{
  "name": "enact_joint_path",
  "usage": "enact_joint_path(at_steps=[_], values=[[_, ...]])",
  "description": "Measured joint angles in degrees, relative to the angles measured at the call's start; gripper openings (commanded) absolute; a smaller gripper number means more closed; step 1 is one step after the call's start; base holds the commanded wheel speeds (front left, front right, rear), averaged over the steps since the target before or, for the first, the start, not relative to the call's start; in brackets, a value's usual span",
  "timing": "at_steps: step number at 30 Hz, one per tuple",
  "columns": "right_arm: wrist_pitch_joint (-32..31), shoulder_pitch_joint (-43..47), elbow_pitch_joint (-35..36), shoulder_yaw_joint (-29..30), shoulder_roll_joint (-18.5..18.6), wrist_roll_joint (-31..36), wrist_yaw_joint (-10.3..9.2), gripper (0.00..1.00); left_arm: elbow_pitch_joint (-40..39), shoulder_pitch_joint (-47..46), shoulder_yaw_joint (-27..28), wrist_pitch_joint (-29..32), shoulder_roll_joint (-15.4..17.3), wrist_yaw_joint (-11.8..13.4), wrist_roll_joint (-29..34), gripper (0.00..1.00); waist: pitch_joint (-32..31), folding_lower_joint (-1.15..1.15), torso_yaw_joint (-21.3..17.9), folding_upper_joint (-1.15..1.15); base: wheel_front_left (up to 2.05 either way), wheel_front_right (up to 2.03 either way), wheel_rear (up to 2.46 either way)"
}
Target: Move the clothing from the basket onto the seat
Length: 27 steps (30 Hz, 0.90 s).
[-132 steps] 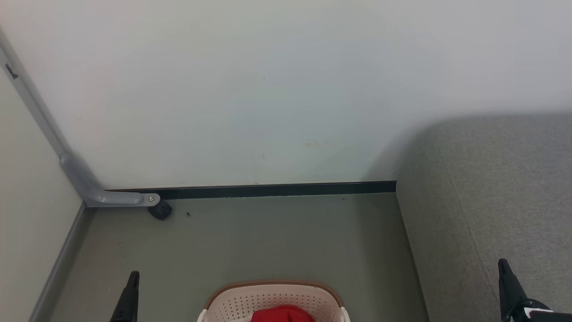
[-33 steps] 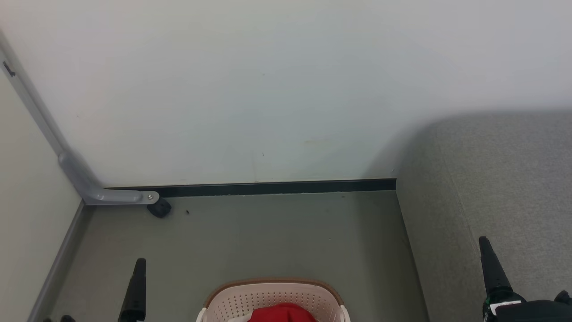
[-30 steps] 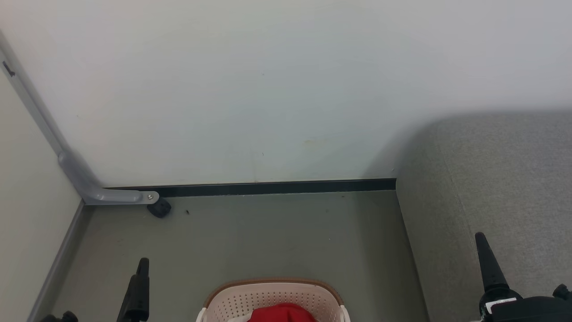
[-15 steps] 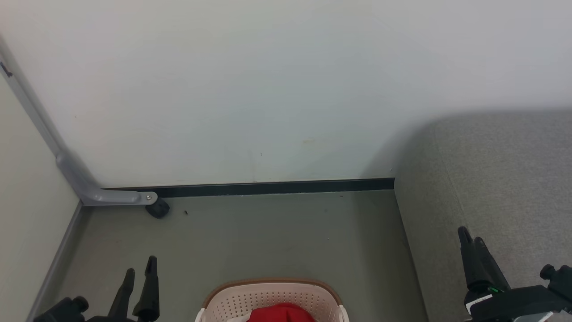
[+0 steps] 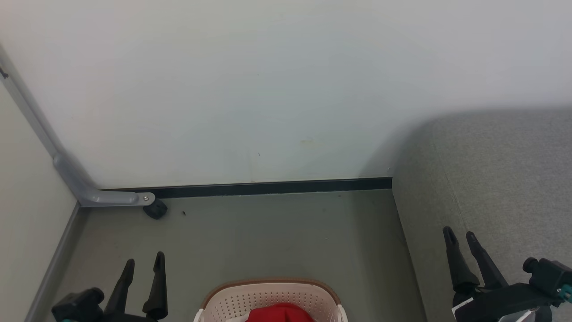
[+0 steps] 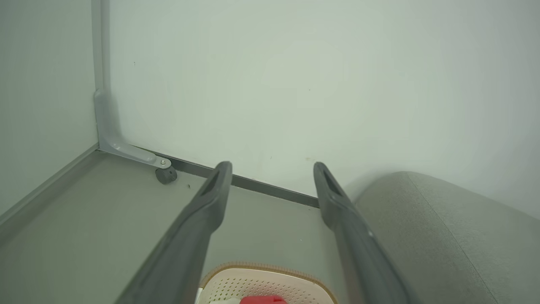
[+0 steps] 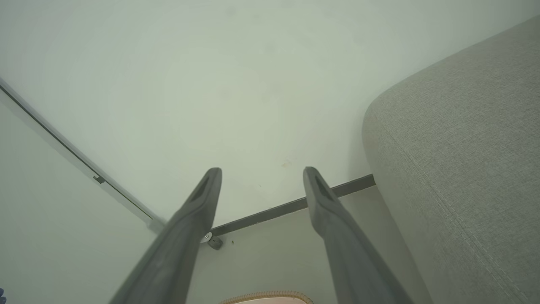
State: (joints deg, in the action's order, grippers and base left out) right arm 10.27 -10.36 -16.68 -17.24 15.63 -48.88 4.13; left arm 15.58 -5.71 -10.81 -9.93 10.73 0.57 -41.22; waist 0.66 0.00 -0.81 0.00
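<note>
The cream perforated basket [image 5: 268, 297] with a brown rim stands on the floor at the bottom centre of the head view, and red clothing [image 5: 279, 314] lies heaped inside it. The basket [image 6: 263, 280] and a strip of red clothing [image 6: 262, 299] also peek in at the bottom of the left wrist view. The grey seat [image 5: 500, 188] fills the right side. My left gripper [image 5: 144, 263] hangs open to the left of the basket, nothing between its fingers. My right gripper [image 5: 460, 236] is open too, above the seat's front edge. Only the basket's brown rim [image 7: 270, 296] shows in the right wrist view.
A pale wall [image 5: 268, 89] with a dark baseboard [image 5: 268, 188] closes the back. A grey metal bracket [image 5: 89, 192] with a black caster [image 5: 155, 210] sits in the left corner. Grey-green floor [image 5: 268, 237] lies between the basket and the wall.
Both grippers have risen further into the head view and turned, so that two fingers of each now show. The camera shifted slightly; basket and clothing have not moved.
</note>
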Motion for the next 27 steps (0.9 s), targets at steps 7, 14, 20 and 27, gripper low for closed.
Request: enact_joint_path(at_steps=[7,14,20,27], values=[[0.99,-0.70,-0.53,-1.25,0.22,3.89,-0.16,1.00,0.05,-0.05,-0.49,-1.01,0.09,0.51,4.20,1.00,0.02,0.00,-0.05,0.00,0.00,0.00,0.00],[2.25,-1.20,-0.90,-2.67,1.07,9.05,-0.16,1.00,0.04,-0.39,-0.60,-2.36,0.08,0.64,9.38,1.00,-0.03,0.00,-0.01,0.00,0.00,0.00,0.00],[3.01,-2.34,-1.25,-3.89,1.53,13.29,-0.16,1.00,0.07,-1.05,-0.71,-3.53,0.12,0.94,13.99,1.00,-0.10,0.00,0.06,0.00,0.00,0.00,0.00],[3.99,-3.23,-1.59,-4.63,1.86,17.14,-0.15,1.00,0.07,-1.09,-0.87,-4.36,0.05,0.96,18.06,1.00,-0.18,0.00,0.05,0.00,0.00,0.00,0.00]])
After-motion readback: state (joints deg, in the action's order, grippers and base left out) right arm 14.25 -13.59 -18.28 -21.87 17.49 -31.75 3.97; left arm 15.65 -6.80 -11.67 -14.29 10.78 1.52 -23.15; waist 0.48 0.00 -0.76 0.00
